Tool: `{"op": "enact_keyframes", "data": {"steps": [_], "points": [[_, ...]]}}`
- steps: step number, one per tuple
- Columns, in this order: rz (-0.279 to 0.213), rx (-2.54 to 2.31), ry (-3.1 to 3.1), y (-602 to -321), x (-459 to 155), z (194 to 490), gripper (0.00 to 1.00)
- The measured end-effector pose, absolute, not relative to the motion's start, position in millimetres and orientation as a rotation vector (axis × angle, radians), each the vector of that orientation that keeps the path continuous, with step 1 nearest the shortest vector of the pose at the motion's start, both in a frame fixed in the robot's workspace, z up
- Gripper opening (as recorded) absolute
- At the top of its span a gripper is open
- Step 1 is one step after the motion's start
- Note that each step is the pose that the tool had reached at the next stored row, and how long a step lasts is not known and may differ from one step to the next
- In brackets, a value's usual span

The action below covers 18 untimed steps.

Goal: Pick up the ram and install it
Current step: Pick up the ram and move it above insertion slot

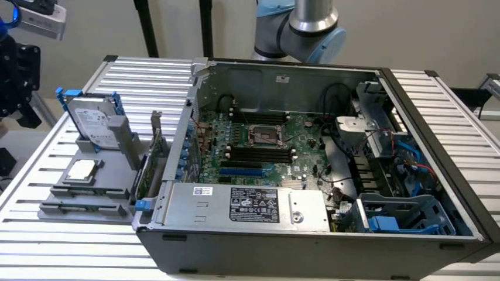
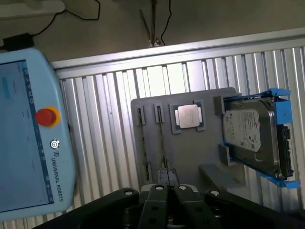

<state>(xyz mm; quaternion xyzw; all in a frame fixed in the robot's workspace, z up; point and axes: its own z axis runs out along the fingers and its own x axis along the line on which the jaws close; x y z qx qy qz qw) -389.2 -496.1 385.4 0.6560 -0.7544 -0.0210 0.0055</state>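
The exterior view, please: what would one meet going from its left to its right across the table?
From its left: silver hard drive in a blue frame → green expansion card with a metal bracket → silver power supply box → blue plastic drive cage.

Grey holder [image 2: 190, 152] — silver drive [image 2: 252, 138], blue-framed.

The thin ram [image 2: 161, 138] stands on edge in a grey holder slot.
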Motion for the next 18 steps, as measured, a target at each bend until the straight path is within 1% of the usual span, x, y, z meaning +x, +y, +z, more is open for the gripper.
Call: {"op": "enact_keyframes", "data": {"steps": [7,14,15,16,17,18], "points": [[-0.067,2.074,-2.343,-508.5,-389.2,383.1,0.11],[-0.067,2.077,-2.34,-509.3,-389.2,383.0,0.11],[-0.067,2.078,-2.34,-509.3,-389.2,383.0,0.12],[-0.067,2.078,-2.34,-509.3,-389.2,383.0,0.17],[-0.067,2.078,-2.339,-509.3,-389.2,383.0,0.17],[-0.067,2.078,-2.339,-509.3,-389.2,383.0,0.24]]}}
